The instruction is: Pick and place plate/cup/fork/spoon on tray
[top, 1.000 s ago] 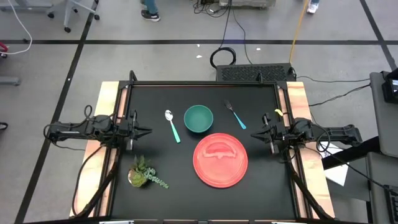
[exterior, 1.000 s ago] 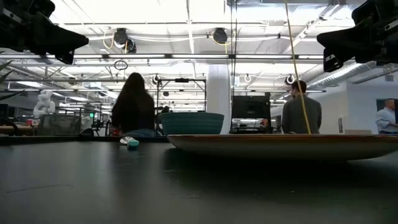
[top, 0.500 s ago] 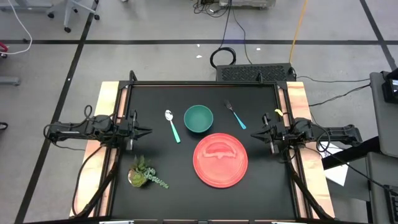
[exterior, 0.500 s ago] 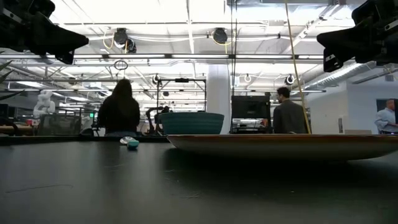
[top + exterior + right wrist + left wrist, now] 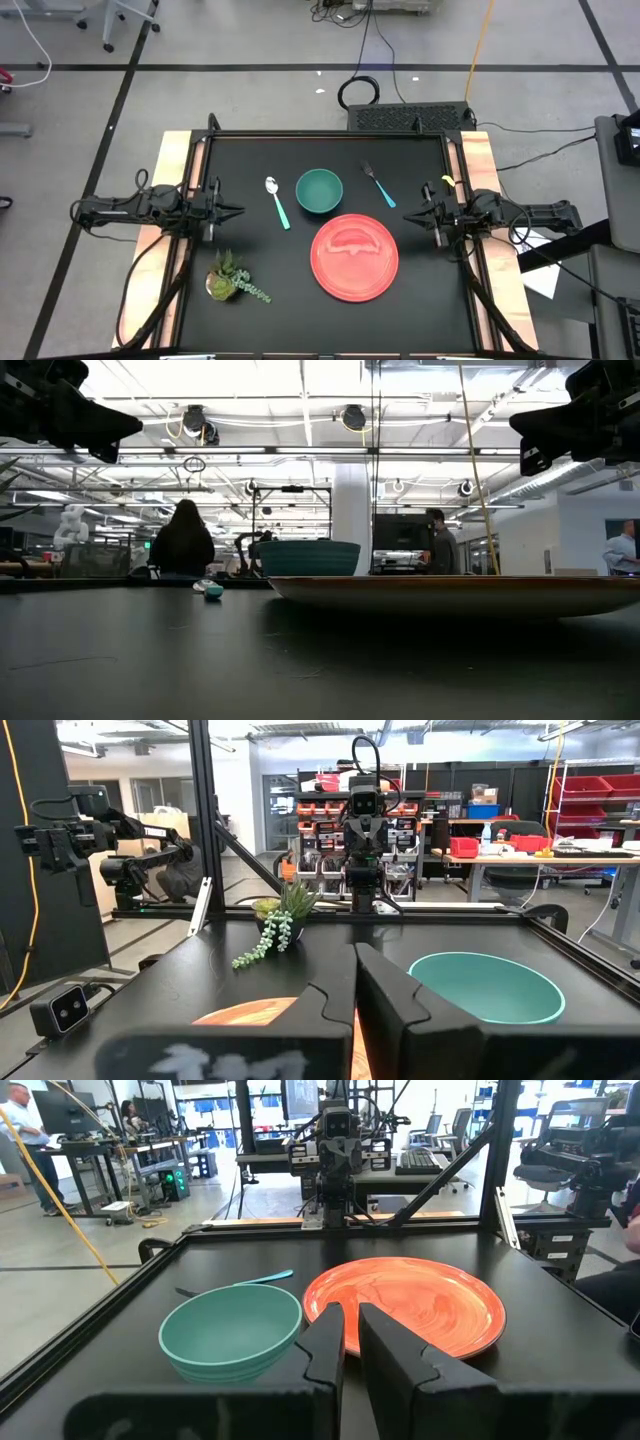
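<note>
- The left gripper (image 5: 232, 211) is at the left edge of the table (image 5: 260, 160), low and level, pointing inward. Its fingers (image 5: 322, 1342) are almost together, with a thin gap, and hold nothing.
- The right gripper (image 5: 415, 212) is at the right edge, pointing inward. Its fingers (image 5: 385, 990) are pressed together, empty.
- The plate (image 5: 355, 257) lies near the middle of the table, with nothing on it.
- The cup (image 5: 319, 191) stands just behind the plate, empty.
- The spoon (image 5: 277, 203) lies left of the cup.
- The fork (image 5: 378, 185) lies right of the cup.
- A small plant (image 5: 232, 278) is at the front left.
</note>
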